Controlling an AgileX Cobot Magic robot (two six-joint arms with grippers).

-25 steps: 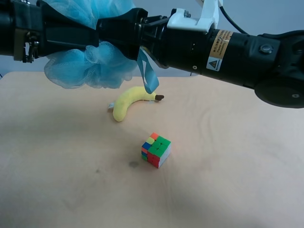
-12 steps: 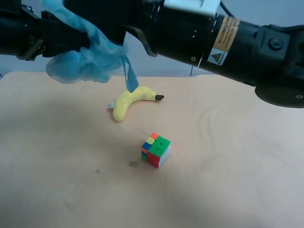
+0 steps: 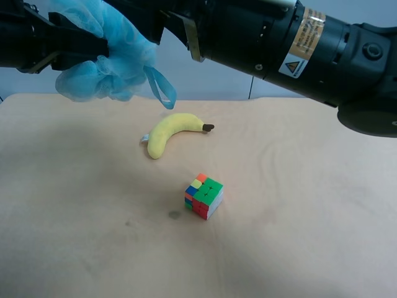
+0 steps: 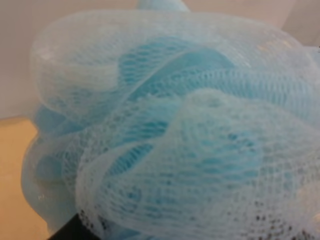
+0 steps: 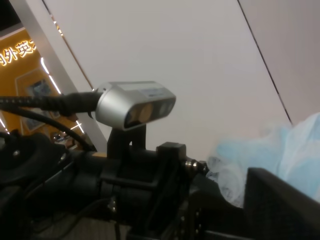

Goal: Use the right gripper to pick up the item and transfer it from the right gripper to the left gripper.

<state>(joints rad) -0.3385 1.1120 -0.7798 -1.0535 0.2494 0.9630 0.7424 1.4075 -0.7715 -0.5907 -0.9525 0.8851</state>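
The item [image 3: 111, 62] hangs upper left, pinched by the left gripper [image 3: 93, 46]; the right gripper [image 3: 170, 25], top centre, looks spread and clear; a shallow bite on slack mesh could slip, or the ribbon loop [image 3: 162, 90] snag that finger; plush banana [image 3: 169, 131] lies below, puzzle cube [image 3: 203, 196] lower centre; nothing obstructs.

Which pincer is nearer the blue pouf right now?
Left. The left pincer clamps into the pouf itself; the right pincer sits beside it, open, not gripping.
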